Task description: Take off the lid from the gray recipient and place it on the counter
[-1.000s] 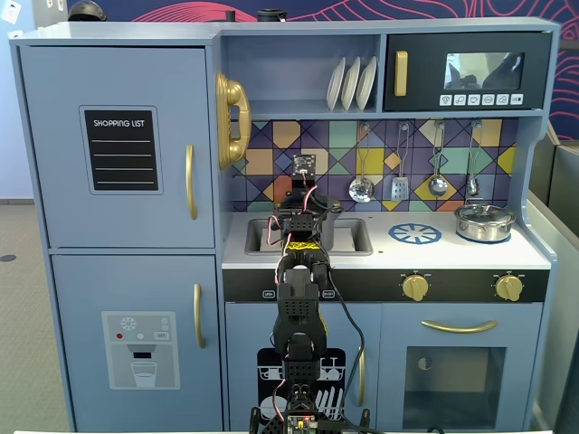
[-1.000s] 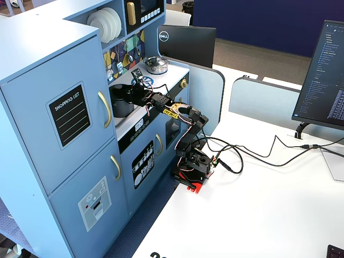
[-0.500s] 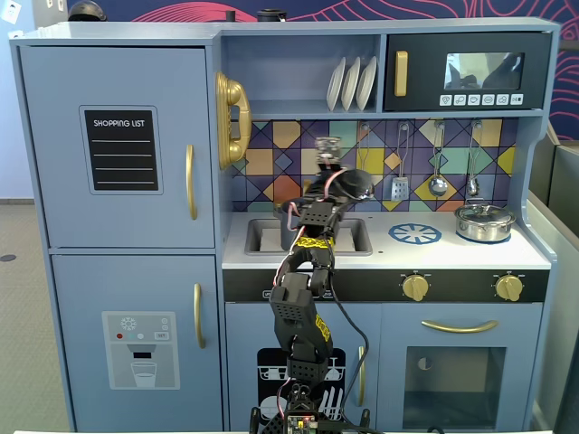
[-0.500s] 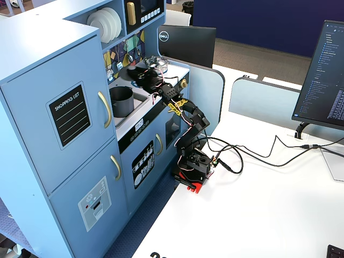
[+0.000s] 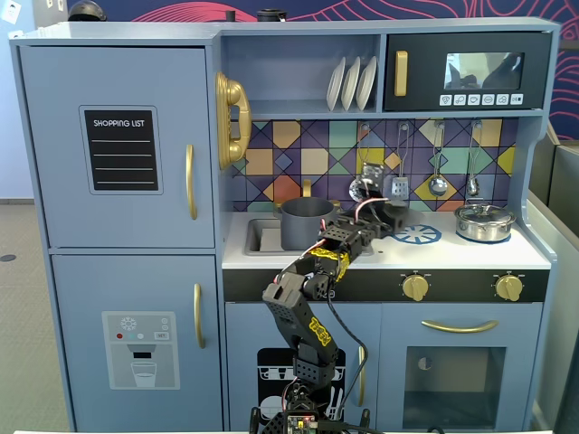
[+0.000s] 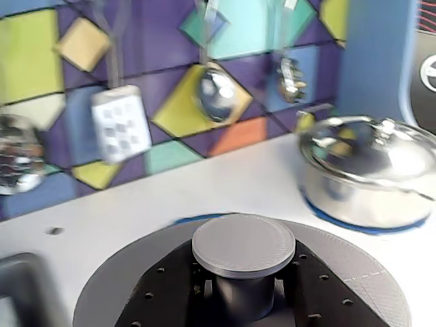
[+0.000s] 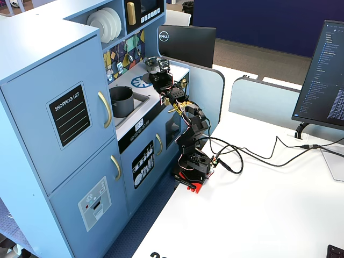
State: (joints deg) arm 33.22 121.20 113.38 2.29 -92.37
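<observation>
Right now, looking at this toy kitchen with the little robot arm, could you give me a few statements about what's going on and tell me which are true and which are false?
1. The gray pot still has its lid on. False: it is open.
2. The gripper holds the gray lid by its knob. True.
3. The shiny steel pan has its lid on. True.
4. The gray pot stands on the burner print. False: it sits in the sink recess.
5. Utensils hang on the tiled backsplash. True.

Office or lab room: a blue toy kitchen (image 7: 64, 107) stands beside a white tabletop (image 7: 258, 215) carrying a computer monitor (image 7: 322, 70) and cables (image 7: 258, 156).
</observation>
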